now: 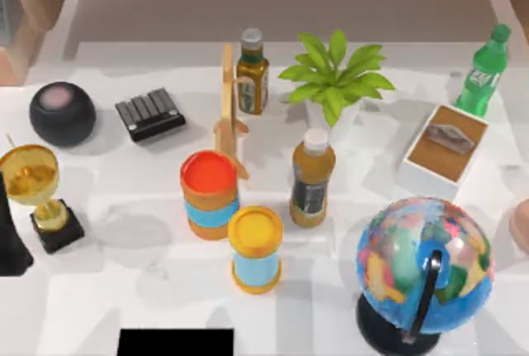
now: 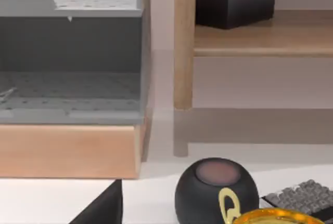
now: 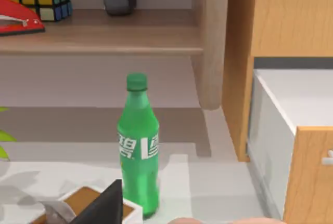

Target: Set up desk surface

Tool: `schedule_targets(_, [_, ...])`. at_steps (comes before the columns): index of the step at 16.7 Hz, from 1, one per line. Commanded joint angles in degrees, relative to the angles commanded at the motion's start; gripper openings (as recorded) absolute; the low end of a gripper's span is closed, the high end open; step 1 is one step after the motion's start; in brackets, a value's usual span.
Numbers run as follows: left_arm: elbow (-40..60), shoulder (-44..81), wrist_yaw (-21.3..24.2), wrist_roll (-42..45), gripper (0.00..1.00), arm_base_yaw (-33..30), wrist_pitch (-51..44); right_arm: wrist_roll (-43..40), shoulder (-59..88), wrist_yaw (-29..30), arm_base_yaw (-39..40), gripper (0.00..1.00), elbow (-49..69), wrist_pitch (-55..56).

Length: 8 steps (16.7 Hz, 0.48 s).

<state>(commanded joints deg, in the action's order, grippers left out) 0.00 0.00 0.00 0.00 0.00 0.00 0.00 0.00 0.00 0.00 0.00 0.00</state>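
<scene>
Your counter [image 1: 99,290], the broad white surface, lay under everything: a globe [image 1: 424,267] at the right front, a gold trophy [image 1: 37,191] at the left, a red-capped and a yellow-capped canister mid-counter with a juice bottle [image 1: 312,178] beside them. A green soda bottle [image 3: 138,146] stood at the back right, just beside a tissue box [image 1: 445,151]. You couldn't tell how either arm's jaws stood.

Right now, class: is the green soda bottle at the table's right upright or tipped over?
Upright. The green soda bottle stands on its base on the desk surface beside the tissue box, cap on top.
</scene>
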Motion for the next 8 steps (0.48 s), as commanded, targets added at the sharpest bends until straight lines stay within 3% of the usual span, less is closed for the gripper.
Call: schedule_targets(8, [0.0,0.0,0.0,0.0,1.0,0.0,0.0,-0.8,10.2,0.1,-2.2,1.0,9.1,-5.3])
